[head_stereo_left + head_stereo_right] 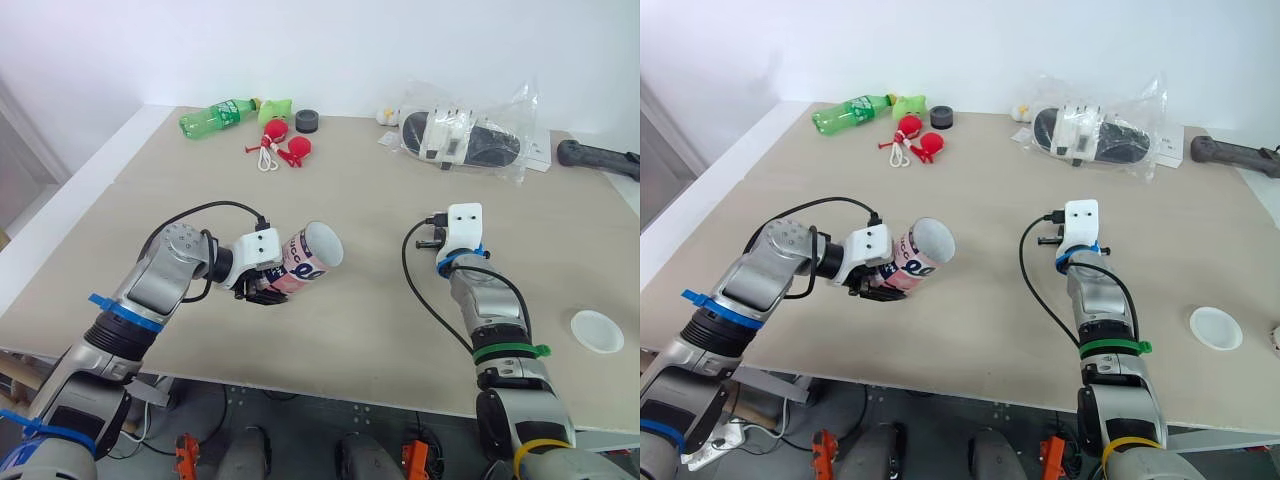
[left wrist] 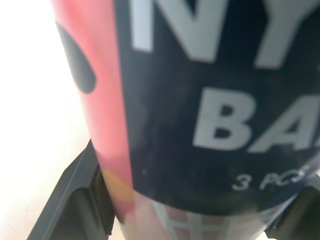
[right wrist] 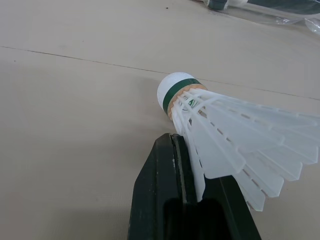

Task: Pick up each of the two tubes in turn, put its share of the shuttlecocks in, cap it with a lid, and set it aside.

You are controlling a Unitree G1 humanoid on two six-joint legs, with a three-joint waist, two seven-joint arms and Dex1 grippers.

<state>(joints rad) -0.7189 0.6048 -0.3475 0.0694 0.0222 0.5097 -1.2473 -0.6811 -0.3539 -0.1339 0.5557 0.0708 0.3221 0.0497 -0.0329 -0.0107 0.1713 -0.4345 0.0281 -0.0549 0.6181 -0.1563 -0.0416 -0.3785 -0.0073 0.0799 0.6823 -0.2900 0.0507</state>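
Test-lab bench, plain beige table (image 1: pixel 360 200), white wall (image 1: pixel 350 50), stray green bottle (image 1: pixel 215 117)

Tube (image 2: pixel 200 100), left wrist view: both ends cut off by picture edges, print blurred, words broken off mid-letter. Head views: tube's far end pale, open or capped cannot tell. Left gripper (image 1: pixel 268 290): fingers mostly hidden under tube. Right gripper (image 3: pixel 192 167): in head views fingers hidden beneath white wrist block (image 1: pixel 464 222). Shuttlecock (image 3: pixel 210 120): feather tips cut off by picture edge, lower feathers hidden behind finger. Black handle (image 1: pixel 598 158): cut off at table's right edge. Sandals (image 1: pixel 460 138): blurred through crinkled bag (image 1: pixel 510 110). Small pale thing (image 1: pixel 385 115) beside bag: too small to tell.
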